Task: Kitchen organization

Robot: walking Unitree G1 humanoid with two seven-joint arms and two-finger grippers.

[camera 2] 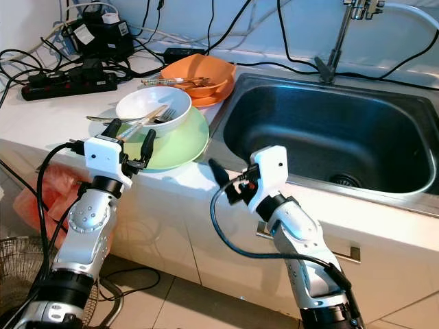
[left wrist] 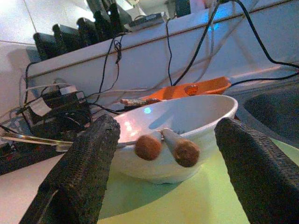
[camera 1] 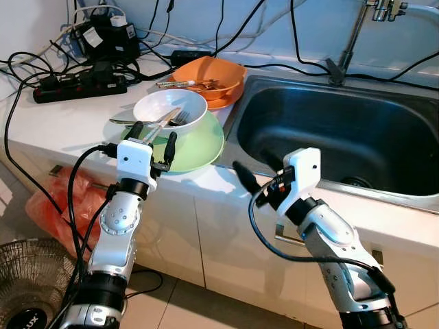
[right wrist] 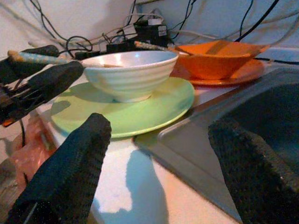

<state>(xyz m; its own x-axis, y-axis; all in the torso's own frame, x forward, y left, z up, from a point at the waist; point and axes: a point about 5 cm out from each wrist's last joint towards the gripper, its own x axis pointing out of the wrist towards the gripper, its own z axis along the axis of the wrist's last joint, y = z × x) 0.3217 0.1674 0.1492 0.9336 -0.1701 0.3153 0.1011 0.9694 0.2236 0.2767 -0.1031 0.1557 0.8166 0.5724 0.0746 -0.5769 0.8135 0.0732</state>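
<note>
Dishes are sitting stacked at the counter edge beside the sink: a white bowl resting on a green plate, with chopsticks and a fork lying across the bowl so their ends are sticking out toward me. Behind them an orange bowl is sitting on an orange plate with more utensils in it — presumably the whole lot is waiting to go into the basin.

I am holding the left pincer wide, its fingers straddling the near rim of the white bowl, with the two chopstick ends lying between them; nothing is being gripped yet. That placement is making sense if I am lining up on the utensils first, so they are not sliding off when the bowl gets lifted.

I am keeping the right pincer low in front of the counter edge, between the green plate and the sink, also wide and carrying nothing. It is sitting there ready to take the plate's rim, I think — though from the head views I cannot tell how close its fingers are to the counter.
</note>
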